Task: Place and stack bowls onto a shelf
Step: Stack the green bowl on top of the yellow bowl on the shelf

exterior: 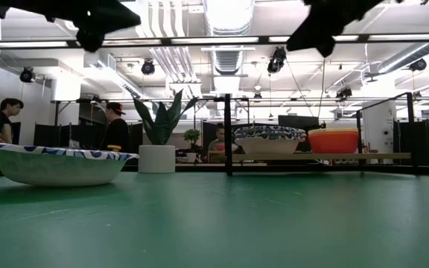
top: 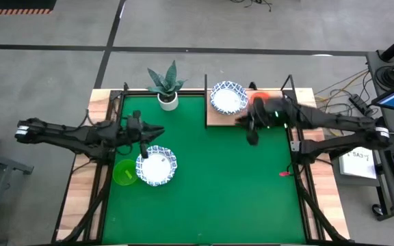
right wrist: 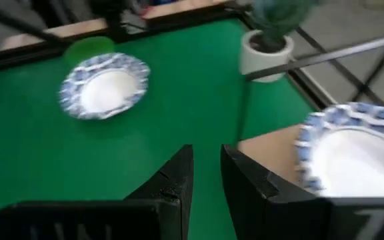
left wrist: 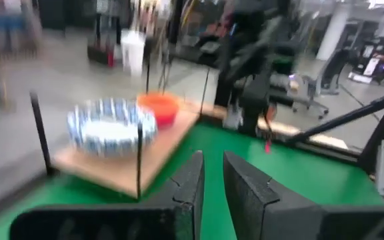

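I'm hanging my right gripper (top: 252,139) above the green mat (top: 217,191), just off the near edge of the shelf (top: 219,117), and its fingers (right wrist: 252,183) are standing close together with only a thin gap between them and nothing in them. On the shelf a blue-rimmed white bowl (top: 227,98) is sitting at the end nearer the potted plant (top: 167,87), and a red bowl (exterior: 333,140) is sitting right beside it, partly under my right arm when seen from above. My left gripper (top: 143,152) is hovering on the other side of the mat, just above a second blue-rimmed white bowl (top: 157,167); its fingers (left wrist: 245,193) are also keeping only a narrow slit and are carrying nothing. A yellow-green bowl (top: 124,172) is resting against that second bowl's outer side, touching or overlapping it. From table height, both grippers are showing well clear of the mat, up at the ceiling line, and people are standing in the room beyond.
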Robot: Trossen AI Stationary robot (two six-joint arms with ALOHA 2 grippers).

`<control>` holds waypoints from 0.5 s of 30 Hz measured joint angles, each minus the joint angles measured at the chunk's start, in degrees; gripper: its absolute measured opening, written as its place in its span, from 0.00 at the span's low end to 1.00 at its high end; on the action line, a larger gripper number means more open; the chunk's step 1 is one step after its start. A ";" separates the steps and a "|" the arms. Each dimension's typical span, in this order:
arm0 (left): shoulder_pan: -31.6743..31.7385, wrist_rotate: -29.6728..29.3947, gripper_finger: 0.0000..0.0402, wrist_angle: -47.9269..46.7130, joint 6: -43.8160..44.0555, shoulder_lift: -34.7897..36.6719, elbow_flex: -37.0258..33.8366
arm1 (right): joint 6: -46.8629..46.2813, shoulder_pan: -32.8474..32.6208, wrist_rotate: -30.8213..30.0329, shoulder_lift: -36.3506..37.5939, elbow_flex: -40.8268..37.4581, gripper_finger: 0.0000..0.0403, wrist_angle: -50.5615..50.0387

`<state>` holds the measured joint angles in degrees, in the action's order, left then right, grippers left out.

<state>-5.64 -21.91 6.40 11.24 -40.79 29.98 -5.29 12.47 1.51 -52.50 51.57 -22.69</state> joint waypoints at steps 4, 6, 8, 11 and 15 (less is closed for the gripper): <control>-0.25 0.61 0.10 -12.17 13.07 -4.06 5.35 | -1.20 -10.66 -5.78 4.60 -6.21 0.16 3.57; -0.83 0.67 0.10 -20.42 18.80 -7.07 9.79 | -1.46 -15.25 -7.87 6.23 -8.07 0.16 4.93; -1.75 1.59 0.10 -29.22 23.19 -10.73 14.73 | -1.71 -19.42 -10.16 7.02 -9.27 0.16 5.49; -3.35 6.35 0.10 -42.95 28.02 -16.99 23.00 | -1.42 -24.66 -13.08 7.65 -10.13 0.16 5.66; -6.82 16.41 0.10 -62.28 28.56 -25.97 32.63 | -0.77 -30.41 -16.12 7.91 -11.27 0.16 7.99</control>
<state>-12.46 -5.51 -55.88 39.80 -66.77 62.61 -6.05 -17.94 -14.61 -44.59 40.29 -14.70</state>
